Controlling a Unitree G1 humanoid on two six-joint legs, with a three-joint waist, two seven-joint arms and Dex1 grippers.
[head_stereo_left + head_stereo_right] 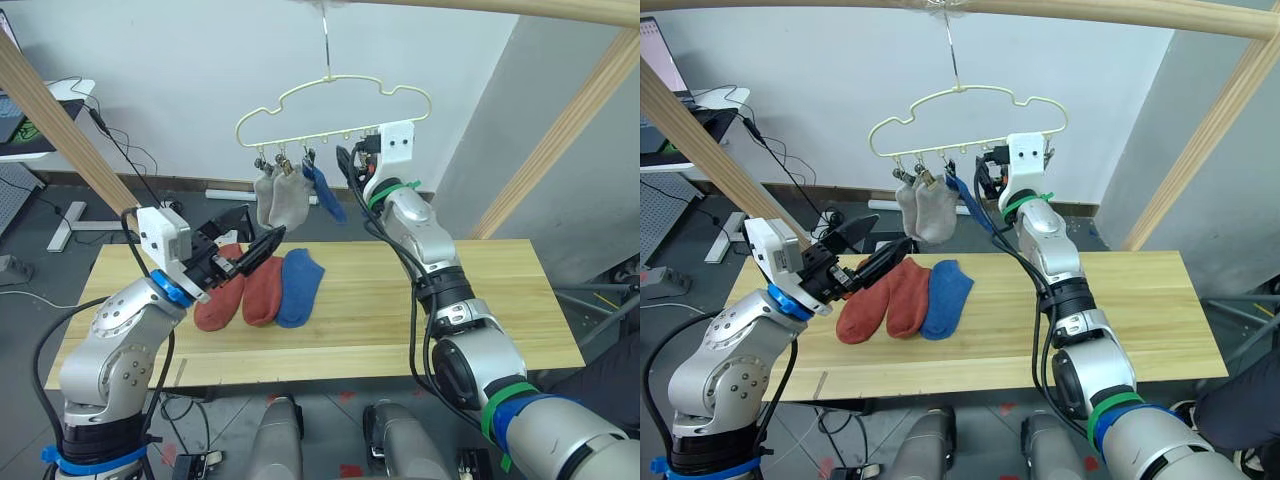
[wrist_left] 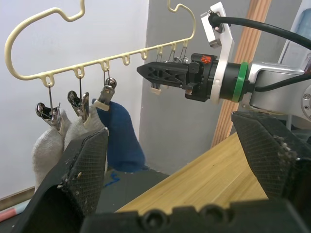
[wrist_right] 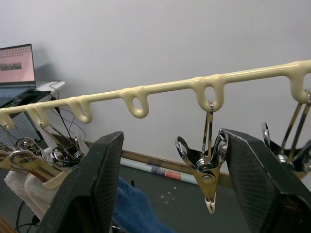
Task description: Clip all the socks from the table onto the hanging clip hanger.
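Now my right gripper (image 2: 154,77) is open around an empty metal clip (image 3: 208,170) on the clip hanger (image 1: 330,110), so I should squeeze it squarely. My left gripper (image 1: 865,250), open and empty, hovers above the rust-red socks (image 1: 885,300) on the table (image 1: 1120,310); room there is wide, but the hung blue sock (image 1: 325,192) is near.

Head eyes look down; both wrist cameras closely share the clip hanger (image 2: 97,58).
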